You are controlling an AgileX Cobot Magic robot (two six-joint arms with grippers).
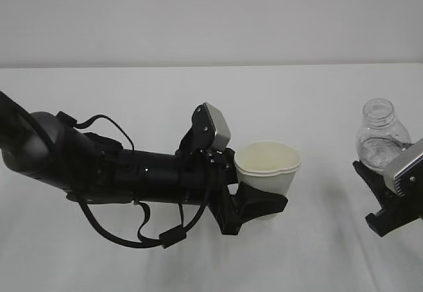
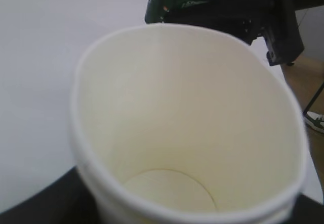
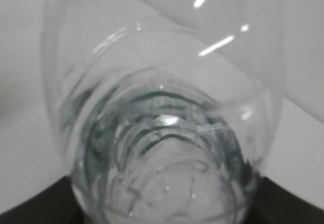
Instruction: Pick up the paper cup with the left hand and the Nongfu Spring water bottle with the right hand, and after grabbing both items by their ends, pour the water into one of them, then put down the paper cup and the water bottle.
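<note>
Near the middle of the exterior view, the left tool (image 1: 254,203) pinches the paper cup (image 1: 268,173) low on its body, its black fingers wrapped round the base. The cup stands upright with its mouth up; the left wrist view looks straight down into it (image 2: 187,127) and shows a pale cream inside and a bare, dry-looking bottom. Over at three o'clock, the right tool (image 1: 380,189) grips the Nongfu Spring water bottle (image 1: 381,137) round its lower part, neck uppermost and capless. Through the clear ribbed wall (image 3: 162,133) the right wrist view shows glints and ripples, but how much water is inside cannot be told. Both containers are over the white table (image 1: 132,94), well apart.
</note>
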